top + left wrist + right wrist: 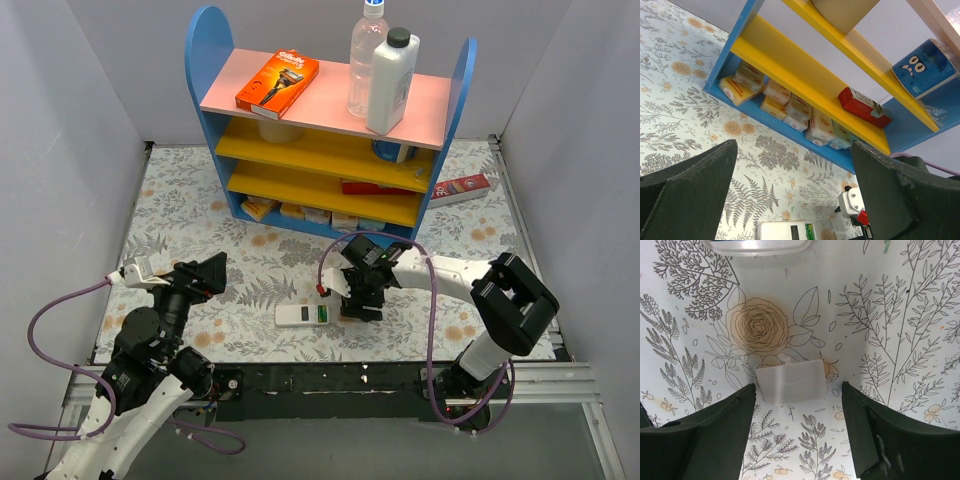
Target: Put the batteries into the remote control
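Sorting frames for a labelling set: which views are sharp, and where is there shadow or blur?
Top external: evenly lit and sharp throughout. Left wrist: tilted, the left end effector dark up close. Right wrist: white plastic piece crisp, remote control cropped at the top edge.

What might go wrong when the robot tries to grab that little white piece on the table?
1. The little white piece lies flat between the fingers of the open right gripper, so they might slide over it or push it away instead of pinching it.
2. The remote sits close beside that gripper. A bump might shift it and jostle the green battery showing in it.
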Robot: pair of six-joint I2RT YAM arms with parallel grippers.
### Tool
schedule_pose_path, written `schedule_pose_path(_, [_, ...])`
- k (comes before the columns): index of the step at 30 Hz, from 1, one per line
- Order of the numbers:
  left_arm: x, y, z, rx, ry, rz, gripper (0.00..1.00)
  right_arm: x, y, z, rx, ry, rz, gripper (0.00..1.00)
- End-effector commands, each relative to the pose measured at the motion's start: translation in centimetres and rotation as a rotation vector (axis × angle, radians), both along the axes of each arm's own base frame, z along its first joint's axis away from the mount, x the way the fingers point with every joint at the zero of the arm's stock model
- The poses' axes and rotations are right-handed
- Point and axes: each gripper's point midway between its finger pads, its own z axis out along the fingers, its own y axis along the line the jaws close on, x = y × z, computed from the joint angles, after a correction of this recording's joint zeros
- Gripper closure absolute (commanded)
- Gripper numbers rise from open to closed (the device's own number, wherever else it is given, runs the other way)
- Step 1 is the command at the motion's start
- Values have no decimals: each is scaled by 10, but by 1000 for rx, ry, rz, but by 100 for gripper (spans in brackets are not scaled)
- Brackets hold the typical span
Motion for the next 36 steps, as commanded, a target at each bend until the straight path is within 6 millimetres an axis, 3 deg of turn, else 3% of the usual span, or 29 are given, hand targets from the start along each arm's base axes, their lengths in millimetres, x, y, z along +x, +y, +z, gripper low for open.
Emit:
schedule_pose_path(1, [3,1,-5,30,15,13,2,-10,1,-2,-21,65,27,27])
schedule_pose_path(9, [4,0,-6,33,16,10,2,-10,-5,-3,-68,78,-15,46])
schedule_pose_path(18, [5,-1,-6,35,15,6,2,-7,5,22,-17,-22,-38,53])
schedule_pose_path(28, [7,-2,-7,42,18,4,2,-11,45,50,68,-98,17,53])
schedule_pose_path(36, [7,-1,-6,42,13,6,2,-12,76,49,74,-90,37,53])
